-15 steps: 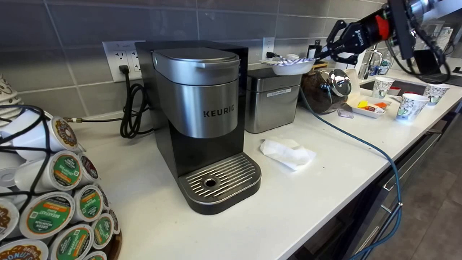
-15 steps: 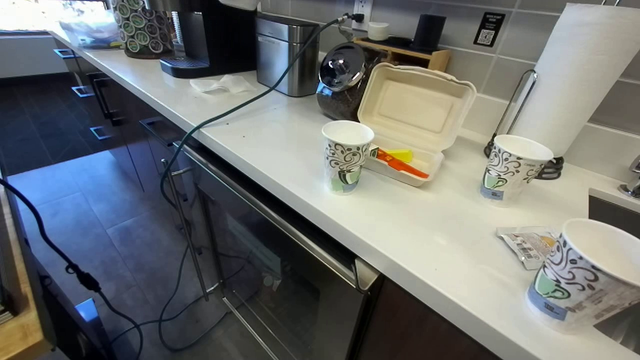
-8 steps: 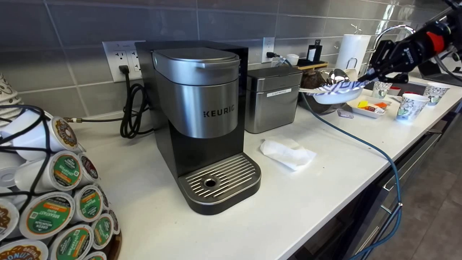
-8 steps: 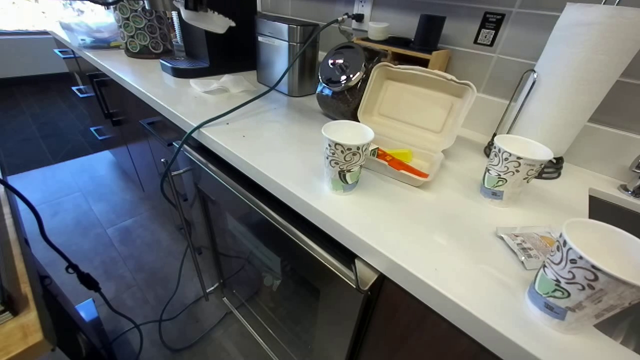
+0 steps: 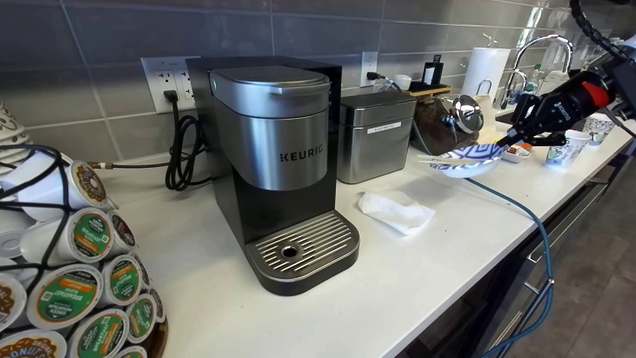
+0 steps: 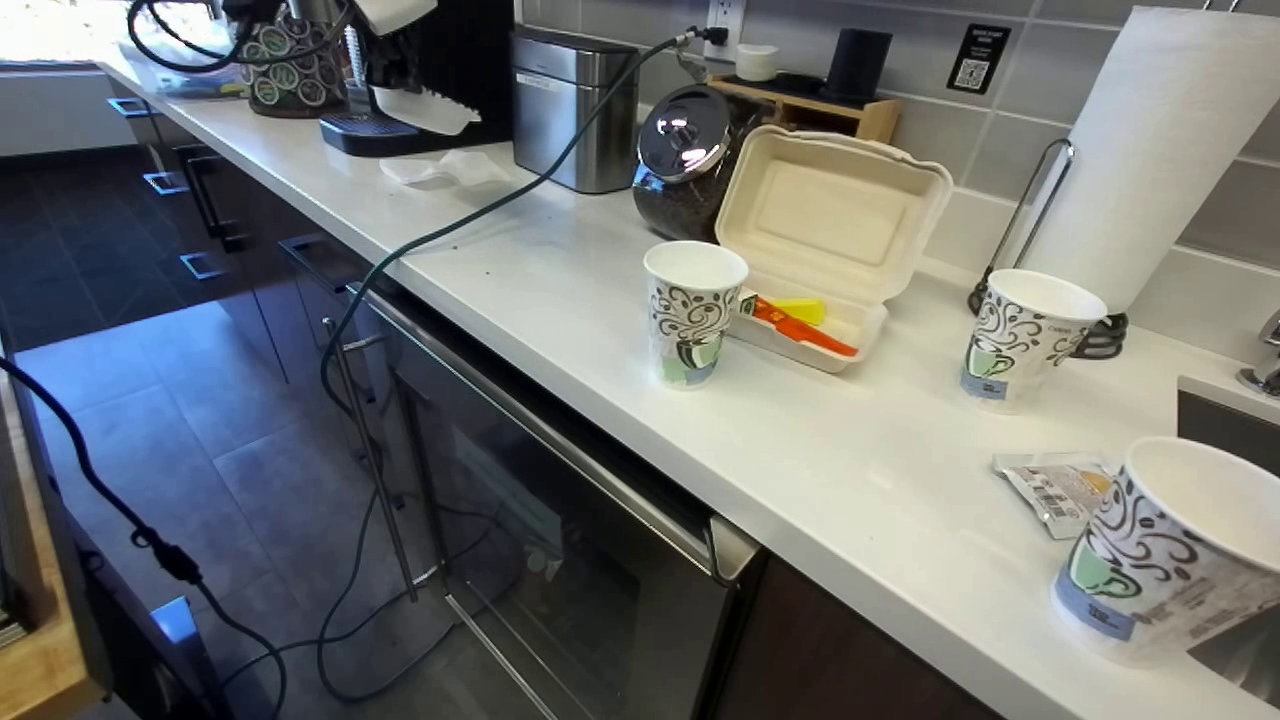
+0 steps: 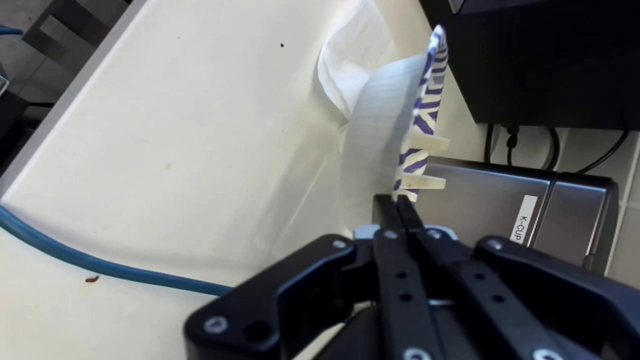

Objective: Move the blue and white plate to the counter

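While the arm [image 5: 591,97] slants downward, its closed gripper [image 7: 397,201] pinches the plate [image 5: 474,158].

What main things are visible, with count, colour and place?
Long smooth countertop: one, whitish, in every view
Round patterned plate: one, blue and white, over countertop
Boxy coffee maker: one, black and silver, on countertop
Rectangular metal canister: one, silver, beside coffee maker
Crumpled paper napkin: one, white, near coffee maker
Round coffee pods: many, white, beside coffee maker
Rounded jar: one, dark, beside canister
Open takeout box: one, beige, beside jar
Patterned paper cups: three, white, toward gray sink
Paper towel roll: one, white, near sink
Flexible cable: one, blue, across countertop
Metal gripper: one, black, shut on plate rim
Robot wrist: one, black, behind gripper
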Controlling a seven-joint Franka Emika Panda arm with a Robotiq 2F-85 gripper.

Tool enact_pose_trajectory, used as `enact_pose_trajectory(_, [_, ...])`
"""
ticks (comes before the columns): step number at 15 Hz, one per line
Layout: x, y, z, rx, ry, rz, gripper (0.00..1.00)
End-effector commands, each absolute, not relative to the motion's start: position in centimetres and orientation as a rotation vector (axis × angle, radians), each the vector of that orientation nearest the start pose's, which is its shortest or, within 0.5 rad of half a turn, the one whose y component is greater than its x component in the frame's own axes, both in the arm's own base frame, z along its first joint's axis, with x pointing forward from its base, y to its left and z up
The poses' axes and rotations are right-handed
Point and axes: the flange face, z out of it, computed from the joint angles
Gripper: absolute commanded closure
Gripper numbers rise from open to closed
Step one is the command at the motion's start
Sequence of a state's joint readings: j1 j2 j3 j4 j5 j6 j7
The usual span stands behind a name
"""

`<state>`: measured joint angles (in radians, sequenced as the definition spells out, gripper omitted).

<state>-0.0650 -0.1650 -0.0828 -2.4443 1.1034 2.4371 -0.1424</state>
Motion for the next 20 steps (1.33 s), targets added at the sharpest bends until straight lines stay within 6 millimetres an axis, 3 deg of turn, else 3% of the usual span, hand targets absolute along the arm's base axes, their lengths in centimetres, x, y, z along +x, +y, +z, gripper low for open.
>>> enact_pose_trajectory(1, [47.4,-6.9,38.0,-2.178,0.964,-0.302,0.98])
enact_pose_trajectory(4, [47.7,-7.2,36.9,-2.18,0.872,-0.277,1.0])
enact_pose_trajectory(13, [48.5,-8.4,29.3,-2.112,0.9,-0.428,1.0])
enact_pose_trajectory(18, [49.0,-8.3,26.1,-2.131,0.904,-0.401,1.0])
enact_pose_trajectory(19, [48.9,-8.3,25.6,-2.143,0.909,-0.381,0.73])
enact_pose_trajectory(20, [48.8,-8.5,25.2,-2.151,0.925,-0.381,0.72])
